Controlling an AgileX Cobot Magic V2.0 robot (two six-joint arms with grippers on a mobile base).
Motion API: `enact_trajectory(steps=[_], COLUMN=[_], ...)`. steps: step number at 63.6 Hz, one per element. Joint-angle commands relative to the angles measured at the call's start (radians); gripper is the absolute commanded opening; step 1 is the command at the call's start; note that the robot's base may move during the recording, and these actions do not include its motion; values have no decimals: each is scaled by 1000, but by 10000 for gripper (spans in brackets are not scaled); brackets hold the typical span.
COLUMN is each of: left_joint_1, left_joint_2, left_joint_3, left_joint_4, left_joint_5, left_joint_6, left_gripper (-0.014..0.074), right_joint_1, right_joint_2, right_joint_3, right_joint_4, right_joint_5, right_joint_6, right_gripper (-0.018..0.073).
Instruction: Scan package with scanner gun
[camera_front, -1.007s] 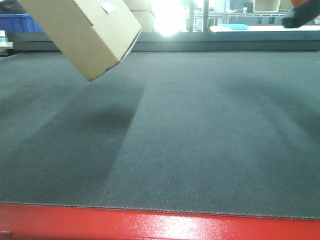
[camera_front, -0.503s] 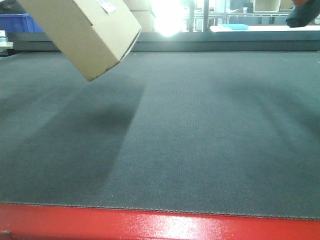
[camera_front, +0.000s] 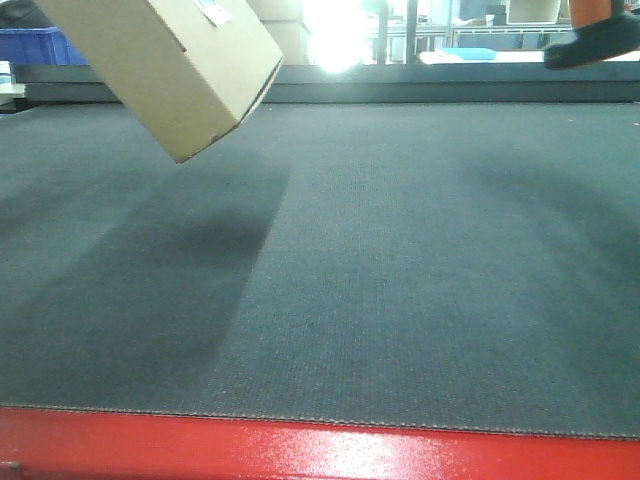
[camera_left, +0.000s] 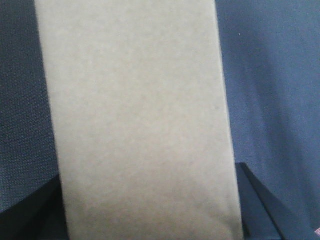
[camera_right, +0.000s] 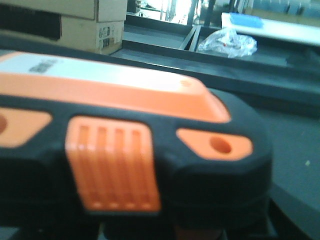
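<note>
Leftward and lower is where the scanner (camera_front: 595, 45) has gone in the last half second. In the front view its black underside now reaches further in over the mat's (camera_front: 400, 280) far right corner, with a bit of orange showing above it at the frame's top edge. It hangs clear of the mat. The box (camera_front: 170, 70) has not shifted. It hangs tilted above the mat's far left part, one corner pointing down and well off the cloth, its upper part cut by the frame. A white label (camera_front: 212, 10) lies on its top face, a narrow slot runs along the side facing right, and its shadow darkens the mat beneath.

From the left wrist, a plain tan face of the box fills the middle, the mat blue-grey behind it. The left claw (camera_left: 145, 225) pinches the box: a dark finger (camera_left: 260, 205) stands against each long edge at the bottom.

From the right wrist the scanner fills the frame, close and blurred: black body, orange top, a ribbed orange pad (camera_right: 112, 165). The right claw is closed on the scanner. Past the mat's far edge stand stacked cartons (camera_right: 75, 25) and a crumpled clear bag (camera_right: 227, 42). A red rim (camera_front: 320, 450) runs along the mat's near edge.
</note>
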Motion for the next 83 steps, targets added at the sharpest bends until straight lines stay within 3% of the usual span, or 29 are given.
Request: enact_trajectory(steps=[1,9,18,28,33,42,45,50,56,74,83], left_joint_1=[-4,-4,-4,-4,-4,-4,-4,-4,-4,-4,-4], left_joint_2=[-14,-14,-14,-14,-14,-14,-14,-14,-14,-14,-14], left_joint_3=[-9,-9,-9,-9,-9,-9,-9,-9,-9,-9,-9], left_joint_4=[-14,-14,-14,-14,-14,-14,-14,-14,-14,-14,-14], left_joint_5=[-8,-8,-8,-8,-8,-8,-8,-8,-8,-8,-8], left_joint_6=[-4,-4,-4,-4,-4,-4,-4,-4,-4,-4,-4], left_gripper=[-111,-111,-111,-111,-111,-111,-111,-111,-111,-111,-111], right_joint_1=[-1,-1,-1,-1,-1,-1,-1,-1,-1,-1,-1], right_joint_2=[-55,-107,-136,-140,-140,-140,-140,-131,-101,52,112], right_joint_3=[-10,41,136,240,296,391,413,433,447,455,455], right_joint_4=[90,163,166,152,33,-271,-356,-418,-418,-418,-418], right_joint_5=[-42,-83,-174,-256,-306,-450,-484,-508,-547,-829,-850], right_joint_6=[1,1,11,151,283,631,661,664,664,664,668], right_gripper=[-154,-154,-154,-159,-159,-159,-159,-159,-159,-159,-159])
